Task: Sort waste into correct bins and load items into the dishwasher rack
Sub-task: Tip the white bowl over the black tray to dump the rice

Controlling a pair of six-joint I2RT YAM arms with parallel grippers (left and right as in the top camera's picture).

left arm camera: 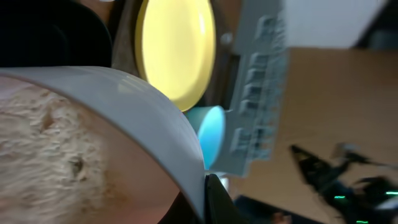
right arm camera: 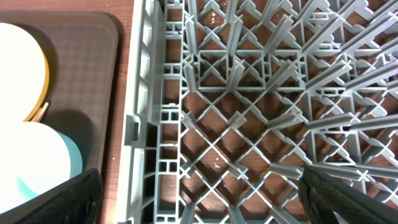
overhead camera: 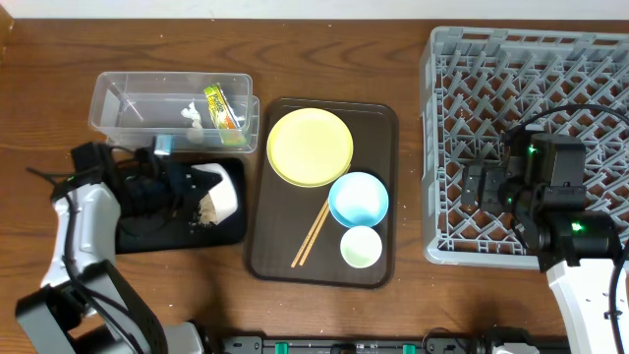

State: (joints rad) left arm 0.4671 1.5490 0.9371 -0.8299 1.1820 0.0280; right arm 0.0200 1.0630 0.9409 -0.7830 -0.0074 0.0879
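Left gripper (overhead camera: pixel 197 187) clamped on the white bowl (overhead camera: pixel 226 189), we're dumping scraps (overhead camera: pixel 208 209) into the near-left black tray (overhead camera: pixel 232 234); next, tilt further; right gripper (overhead camera: pixel 482 187) gapes empty

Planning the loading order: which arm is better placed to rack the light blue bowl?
Probably right. The right gripper hangs open and empty over the dishwasher rack, next to the serving tray holding the light blue bowl. The left gripper is shut on the tilted white bowl over the black tray.
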